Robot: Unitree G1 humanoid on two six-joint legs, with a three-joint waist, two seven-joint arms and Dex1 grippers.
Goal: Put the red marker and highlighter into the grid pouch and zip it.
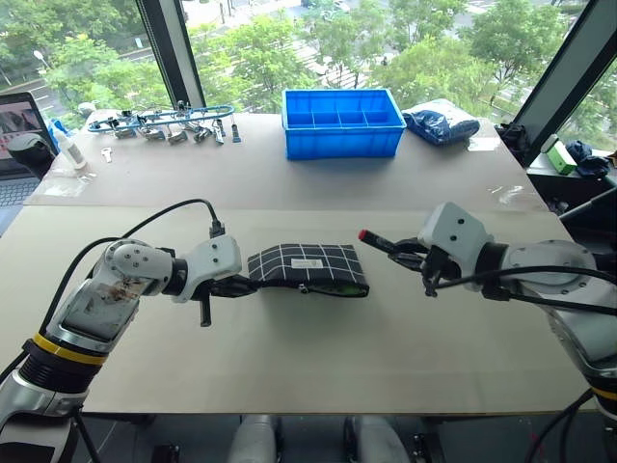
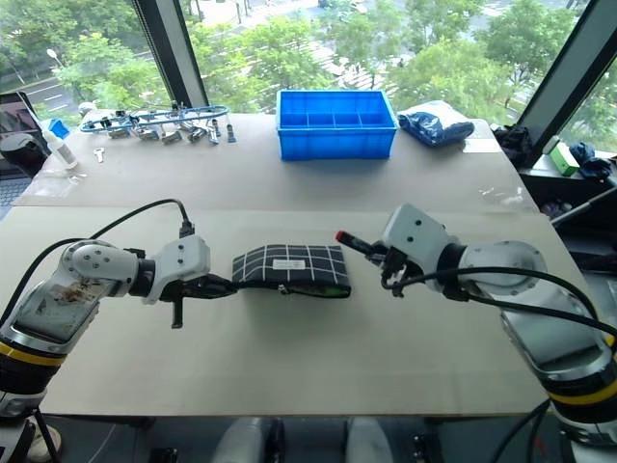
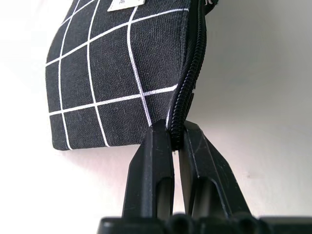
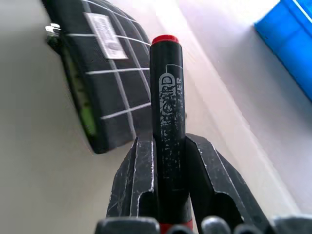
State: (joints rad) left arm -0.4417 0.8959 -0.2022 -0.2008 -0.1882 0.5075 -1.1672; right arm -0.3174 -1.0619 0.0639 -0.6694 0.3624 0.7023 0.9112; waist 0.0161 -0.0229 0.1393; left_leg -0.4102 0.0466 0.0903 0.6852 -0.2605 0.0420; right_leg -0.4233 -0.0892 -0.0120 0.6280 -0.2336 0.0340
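1. Now the marker-loading step is in hand: the right gripper [image 4: 168, 161] is clamped on the marker [image 1: 379, 242], whose red tip points at about 10 o'clock toward the pouch [image 1: 308, 270].
2. Meanwhile the left gripper [image 3: 175, 141] is pinched tight on the pouch's zipper edge at its 9 o'clock end, holding it steady on the table [image 1: 318, 367].
3. A lime-green strip [image 4: 87, 119] shows inside the pouch's open edge; I judge that to be the lining.
4. Marker and pouch are near but apart; the marker sits at 3 o'clock from the pouch.
5. Next, the marker likely needs lining up with the open mouth and sliding in tip first, while the left grip keeps the edge taut.
6. Zipping remains undone.
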